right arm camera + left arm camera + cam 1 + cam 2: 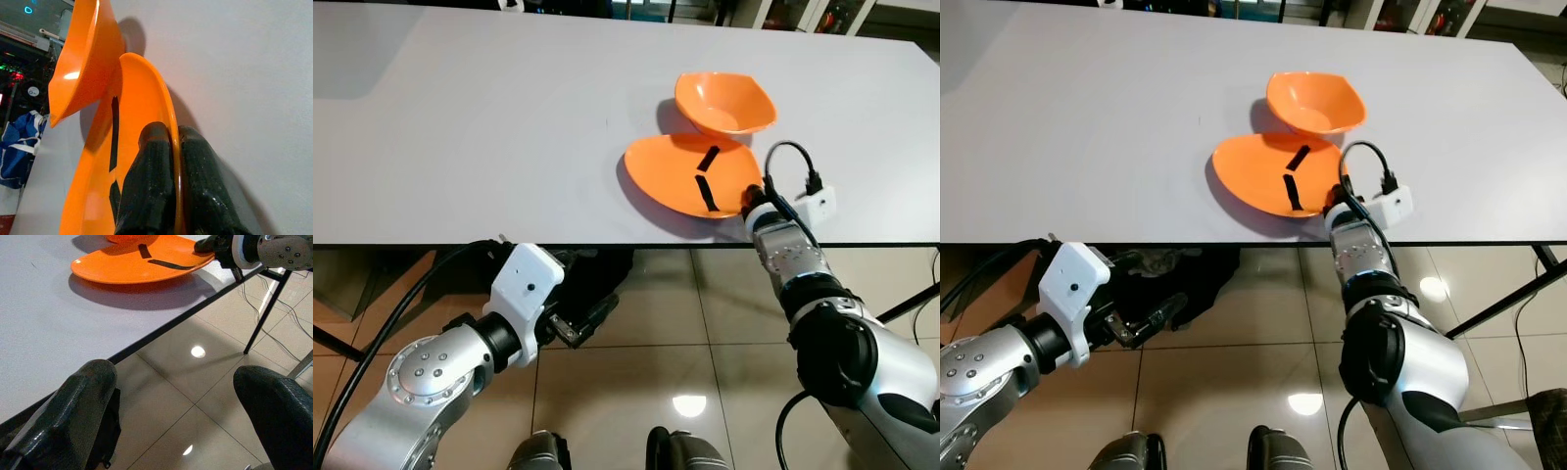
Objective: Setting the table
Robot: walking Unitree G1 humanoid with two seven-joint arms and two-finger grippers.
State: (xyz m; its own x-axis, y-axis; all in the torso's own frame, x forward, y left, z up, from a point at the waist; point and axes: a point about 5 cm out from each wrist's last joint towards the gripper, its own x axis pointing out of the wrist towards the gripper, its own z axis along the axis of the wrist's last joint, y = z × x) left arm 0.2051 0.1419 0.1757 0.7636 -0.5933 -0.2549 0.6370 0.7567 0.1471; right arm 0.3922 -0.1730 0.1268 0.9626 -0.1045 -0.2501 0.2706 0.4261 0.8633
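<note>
The right gripper [172,196] is pinching the plate [680,171] rim on the worktop [489,137], a bowl [724,101] just beyond, possibly touching; moving it should go gently. The left gripper [176,426] is hanging open, holding nothing.

The two head views look forward and down from above the white table [509,117] onto its near edge and the tiled floor. The left wrist camera looks from just off that edge along the tabletop to the orange plate [132,267], seen also by the head cameras. The right wrist camera sits hard against the plate's rim.
</note>
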